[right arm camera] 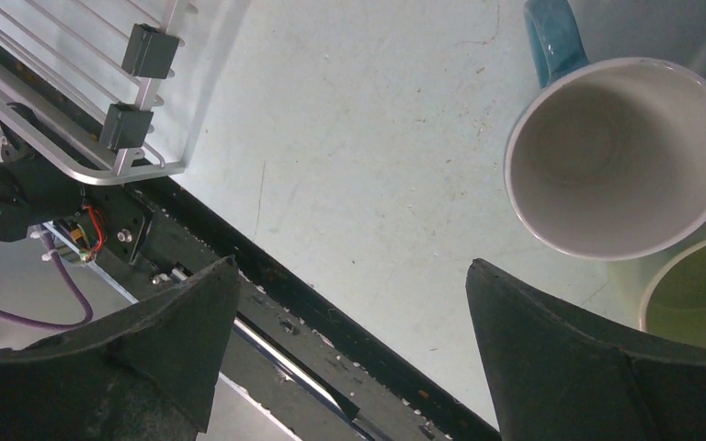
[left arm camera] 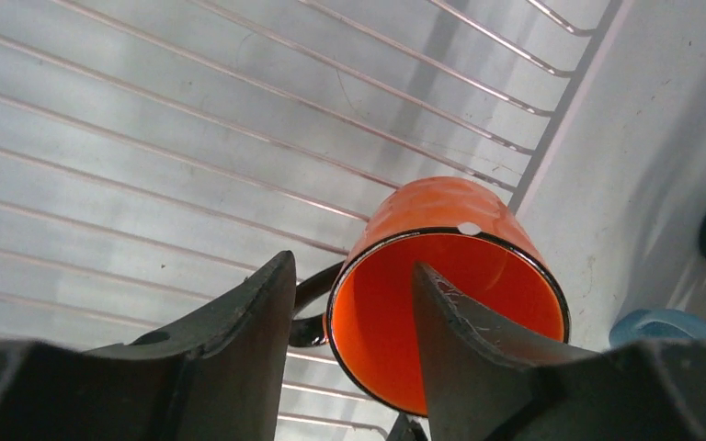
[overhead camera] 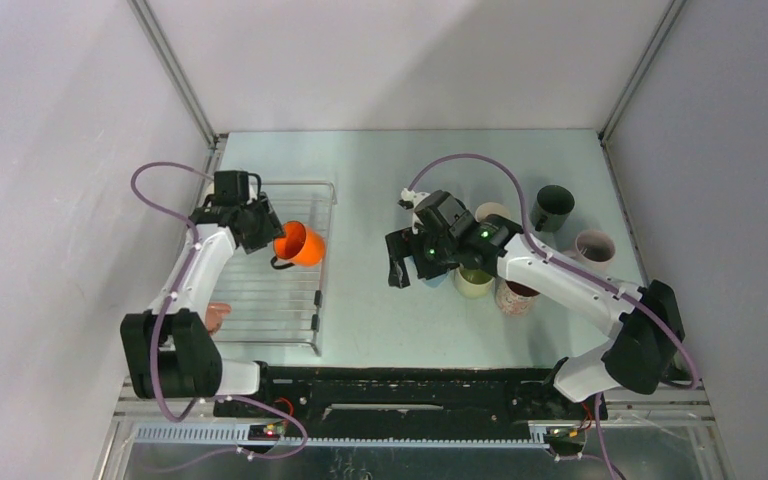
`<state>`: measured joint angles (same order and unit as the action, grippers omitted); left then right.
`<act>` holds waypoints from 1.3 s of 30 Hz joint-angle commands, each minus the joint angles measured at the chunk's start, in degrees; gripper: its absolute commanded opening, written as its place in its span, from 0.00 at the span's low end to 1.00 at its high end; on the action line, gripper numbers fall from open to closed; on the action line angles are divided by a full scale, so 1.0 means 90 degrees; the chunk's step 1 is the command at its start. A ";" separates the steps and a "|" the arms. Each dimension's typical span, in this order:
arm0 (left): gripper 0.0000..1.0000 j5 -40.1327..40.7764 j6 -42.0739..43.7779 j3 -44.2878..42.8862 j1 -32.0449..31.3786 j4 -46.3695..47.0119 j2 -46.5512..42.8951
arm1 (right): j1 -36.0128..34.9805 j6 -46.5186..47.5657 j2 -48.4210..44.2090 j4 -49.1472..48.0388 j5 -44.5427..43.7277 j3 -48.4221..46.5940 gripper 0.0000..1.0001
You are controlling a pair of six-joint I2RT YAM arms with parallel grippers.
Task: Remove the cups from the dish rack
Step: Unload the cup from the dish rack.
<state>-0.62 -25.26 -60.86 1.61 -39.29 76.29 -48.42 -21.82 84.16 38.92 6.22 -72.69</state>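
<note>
As the left gripper [left arm camera: 351, 266] stands half open, with 1 finger inside the mouth of the orange mug [left arm camera: 441, 207] and the other outside its wall beside the dark handle, a gap shows on both sides and the wall is not yet clamped. The mug is tipped at the right side of the dish rack [overhead camera: 300, 184], its mouth toward this gripper and its long axis pointing away from it. The right gripper [right arm camera: 349, 276], wide open and empty, is well apart beside the cream mug [right arm camera: 607, 156] on the table, so the left arm is the nearer of the 2.

No legible text — none anywhere.
</note>
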 commanded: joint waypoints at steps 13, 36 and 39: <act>0.41 -0.0873 0.0177 0.0556 0.0139 0.1140 0.0545 | -0.0059 -0.0022 -0.0402 -0.0015 -0.0163 0.0173 1.00; 0.00 -0.1133 0.0459 0.0017 0.0115 0.0582 -0.0134 | -0.0046 -0.0036 -0.0686 -0.0003 -0.0329 0.0176 1.00; 0.00 -0.1052 0.0421 -0.0155 0.0081 0.0465 -0.0349 | -0.0031 -0.0071 -0.0767 0.0018 -0.0364 0.0169 1.00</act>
<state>-9.19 -21.93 -57.06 2.68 -34.61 78.13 -48.42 -22.00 80.25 39.13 4.32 -71.18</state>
